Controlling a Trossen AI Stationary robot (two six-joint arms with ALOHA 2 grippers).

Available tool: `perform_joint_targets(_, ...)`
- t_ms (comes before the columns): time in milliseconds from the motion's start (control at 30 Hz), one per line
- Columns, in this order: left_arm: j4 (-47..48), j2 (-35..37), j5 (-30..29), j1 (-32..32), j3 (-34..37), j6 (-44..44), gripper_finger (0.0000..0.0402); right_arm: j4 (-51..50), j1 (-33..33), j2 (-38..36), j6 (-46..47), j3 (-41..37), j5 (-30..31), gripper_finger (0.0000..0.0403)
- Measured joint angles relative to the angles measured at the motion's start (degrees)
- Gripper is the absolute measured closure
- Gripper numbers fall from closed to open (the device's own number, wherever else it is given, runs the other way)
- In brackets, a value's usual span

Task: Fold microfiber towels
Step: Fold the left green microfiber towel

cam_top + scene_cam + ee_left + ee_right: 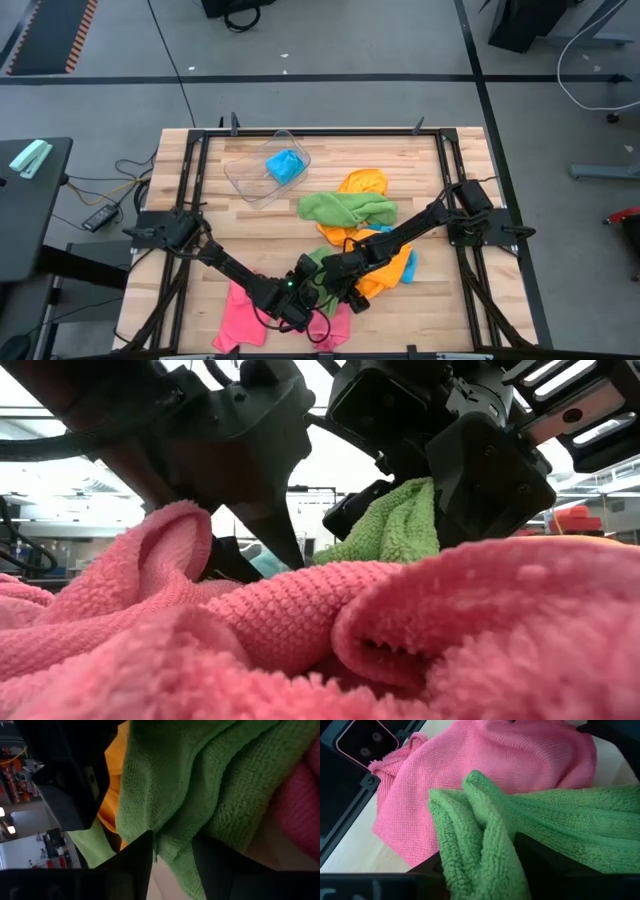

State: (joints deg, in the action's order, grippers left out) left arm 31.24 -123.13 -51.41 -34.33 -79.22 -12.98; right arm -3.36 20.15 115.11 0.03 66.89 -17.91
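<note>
Near edge of your table [200,190], left to right: the pink towel [240,312] lies rumpled at the near left, and your left claw [300,305] sits low at its right side, reaching toward a green towel [485,845]. In the left wrist view its two fingers [132,865] stand apart with the green towel's edge lying in the gap between them, not pinched; it looks like a release or a regrip, though you cannot tell which. Just right of it, your right claw [345,290] meets the same green cloth from the other side; its fingers [540,855] are also apart, the bunched green folds draped across them and over the pink one. Both claws working one towel suggests a two-handed fold that needs corners held on each side. Farther off, a second green towel [347,208] sprawls across an orange one [362,182] mid-table, with more orange cloth and a sliver of blue under the right arm. The clear tub [262,168] at the far left holds a blue towel [286,165], folded small.
</note>
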Motion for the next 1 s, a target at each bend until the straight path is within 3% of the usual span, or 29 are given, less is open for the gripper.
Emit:
perform_joint_targets(333, 0.7, -0.1, -2.7, -0.2, 0.0, 0.3, 0.0291, -0.3, 0.0, 0.0, 0.2, 0.0, 0.0, 0.023)
perform_joint_targets(500, 0.7, -0.1, 3.2, 1.9, 0.0, 1.1, 0.0294, -0.3, 0.0, 0.0, 1.0, 0.0, 0.0, 0.023)
perform_joint_targets(833, -0.1, -0.1, 3.9, 3.4, 0.0, 0.3, 0.0298, 0.2, 0.7, 0.0, 1.2, 0.0, 0.0, 0.023)
perform_joint_targets(1000, -0.1, -0.1, 3.9, 3.3, 0.0, 1.6, 0.0359, 0.4, 0.6, 0.0, 1.0, 0.0, 0.0, 0.023)
